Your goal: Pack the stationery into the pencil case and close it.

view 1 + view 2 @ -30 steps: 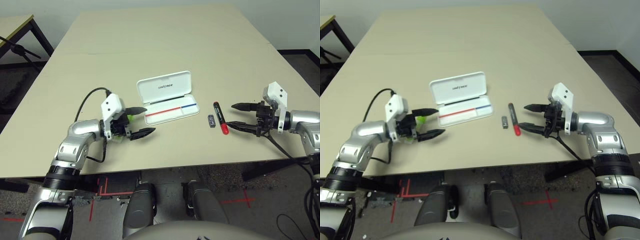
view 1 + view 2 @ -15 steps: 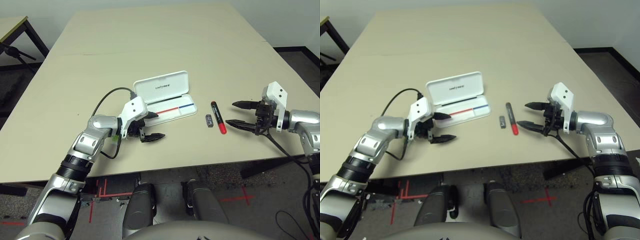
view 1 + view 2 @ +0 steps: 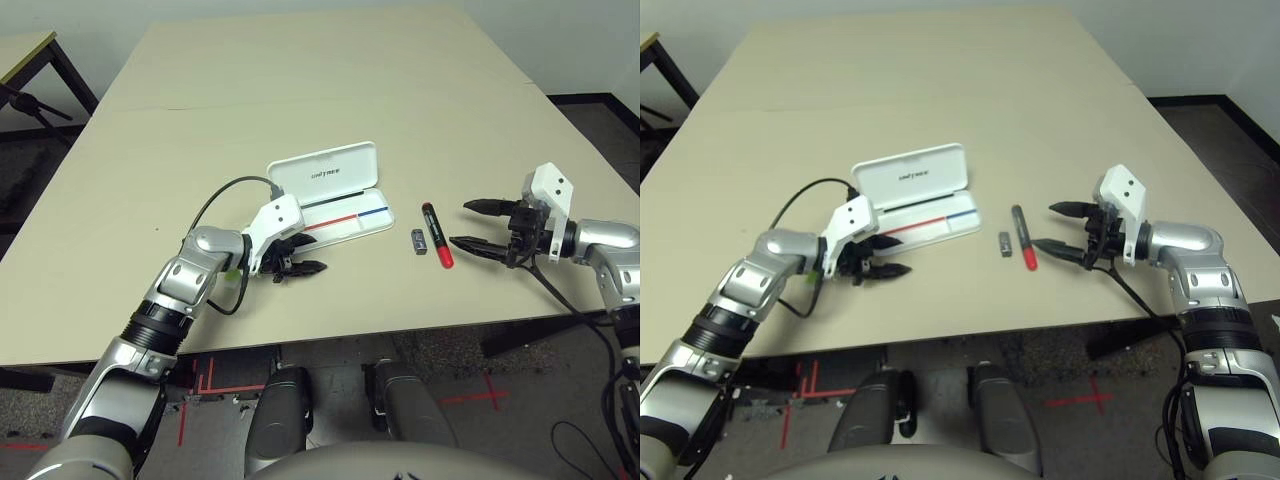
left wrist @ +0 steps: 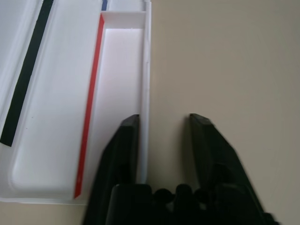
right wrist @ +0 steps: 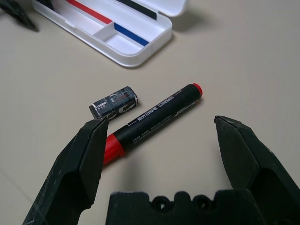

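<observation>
The white pencil case [image 3: 328, 172] lies open mid-table, its striped tray [image 3: 350, 220] nearest me. My left gripper [image 3: 310, 256] is at the tray's near-left corner. It stands open by a narrow gap, one finger [image 4: 126, 140] inside the tray [image 4: 56, 117] and the other outside the front wall. A sliver of the lime-green highlighter [image 3: 233, 272] peeks out from under my left wrist. The red marker [image 3: 435, 232] and the small grey block [image 3: 420, 241] lie right of the case. My right gripper [image 3: 462, 224] is wide open just beyond the marker [image 5: 154, 117], holding nothing.
A black cable [image 3: 225, 190] loops over my left forearm. The table's front edge [image 3: 400, 325] runs close below both grippers. Bare tabletop stretches behind the case. A second table [image 3: 25, 50] and a black stand sit at the far left.
My left gripper has travelled right from beside the highlighter to the tray's corner, and its fingers have narrowed. My right gripper has barely moved.
</observation>
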Available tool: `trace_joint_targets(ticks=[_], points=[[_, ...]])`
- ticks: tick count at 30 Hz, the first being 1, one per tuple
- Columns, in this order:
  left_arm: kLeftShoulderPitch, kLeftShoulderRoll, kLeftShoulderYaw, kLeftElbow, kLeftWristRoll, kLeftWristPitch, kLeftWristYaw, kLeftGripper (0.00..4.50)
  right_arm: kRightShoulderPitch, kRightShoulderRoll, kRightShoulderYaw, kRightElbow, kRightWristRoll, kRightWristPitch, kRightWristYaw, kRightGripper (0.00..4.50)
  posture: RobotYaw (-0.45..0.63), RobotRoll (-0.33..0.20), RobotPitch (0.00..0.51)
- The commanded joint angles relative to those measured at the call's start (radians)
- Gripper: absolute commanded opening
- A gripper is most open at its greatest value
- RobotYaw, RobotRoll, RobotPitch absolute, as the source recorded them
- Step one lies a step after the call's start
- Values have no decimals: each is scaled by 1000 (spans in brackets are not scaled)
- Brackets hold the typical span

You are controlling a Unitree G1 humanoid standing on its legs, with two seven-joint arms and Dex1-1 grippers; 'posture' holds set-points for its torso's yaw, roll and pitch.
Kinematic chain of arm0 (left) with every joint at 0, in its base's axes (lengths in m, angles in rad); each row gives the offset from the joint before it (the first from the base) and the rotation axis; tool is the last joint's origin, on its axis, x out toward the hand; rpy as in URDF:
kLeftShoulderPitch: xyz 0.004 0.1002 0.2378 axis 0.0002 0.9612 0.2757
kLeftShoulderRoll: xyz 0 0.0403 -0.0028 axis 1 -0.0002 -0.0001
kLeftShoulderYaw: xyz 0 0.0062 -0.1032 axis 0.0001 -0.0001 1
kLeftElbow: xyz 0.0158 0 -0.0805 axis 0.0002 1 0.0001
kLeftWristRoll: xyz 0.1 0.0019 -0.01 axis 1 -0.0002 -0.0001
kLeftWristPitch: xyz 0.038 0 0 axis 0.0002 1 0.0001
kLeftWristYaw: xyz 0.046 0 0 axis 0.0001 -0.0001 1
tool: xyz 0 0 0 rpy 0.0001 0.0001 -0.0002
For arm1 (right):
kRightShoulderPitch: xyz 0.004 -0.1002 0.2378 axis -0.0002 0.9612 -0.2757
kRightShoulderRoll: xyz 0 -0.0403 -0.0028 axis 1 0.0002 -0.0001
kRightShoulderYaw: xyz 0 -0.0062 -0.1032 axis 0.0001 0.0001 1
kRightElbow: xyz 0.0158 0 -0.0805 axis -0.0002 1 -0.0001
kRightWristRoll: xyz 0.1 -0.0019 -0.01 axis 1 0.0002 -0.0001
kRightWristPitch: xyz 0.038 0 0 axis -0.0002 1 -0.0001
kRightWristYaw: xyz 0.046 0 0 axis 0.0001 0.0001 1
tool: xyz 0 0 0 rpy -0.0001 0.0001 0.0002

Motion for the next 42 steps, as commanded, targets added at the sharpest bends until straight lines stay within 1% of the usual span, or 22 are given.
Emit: trace_joint_targets(ticks=[1, 2, 9, 14, 20, 25, 28, 35, 37, 38, 42], points=[[2, 9, -23, 25, 24, 0, -10, 328, -5, 6, 6, 11, -9, -20, -4, 4500, -76, 0, 103], [2, 9, -23, 27, 25, -3, -11, 47, -4, 7, 6, 12, -10, -23, -4, 4500, -76, 0, 103], [-16, 32, -26, 39, 29, -53, -49, 47, -4, 14, 12, 23, -20, -38, 0, 4500, -76, 0, 103], [-1, 72, -39, -40, 6, -78, -137, 47, -9, 16, 16, 39, -28, -51, 5, 4500, -67, 0, 103], [30, 107, -48, -115, -4, -94, -194, 47, -11, 21, 20, 59, -38, -71, 8, 4500, -65, 0, 105], [56, 109, -43, -142, -10, -107, -204, 47, -11, 23, 22, 70, -46, -83, 9, 4500, -59, 0, 107], [65, 113, -52, -136, 7, -137, -209, 47, -15, 26, 25, 80, -52, -91, 10, 4500, -57, 0, 108], [79, 106, -52, -132, 27, -139, -173, 47, -28, 34, 32, 105, -66, -111, 11, 4500, -52, 0, 110], [87, 111, -49, -148, 20, -118, -171, 614, -30, 36, 36, 113, -69, -118, 10, 4500, -47, 0, 110], [91, 115, -48, -158, 13, -103, -174, 757, -31, 36, 37, 116, -70, -121, 10, 4500, -45, 0, 111], [115, 126, -32, -222, -21, -50, -181, 2262, -39, 43, 44, 137, -76, -135, 7, 4500, -42, 0, 112]])
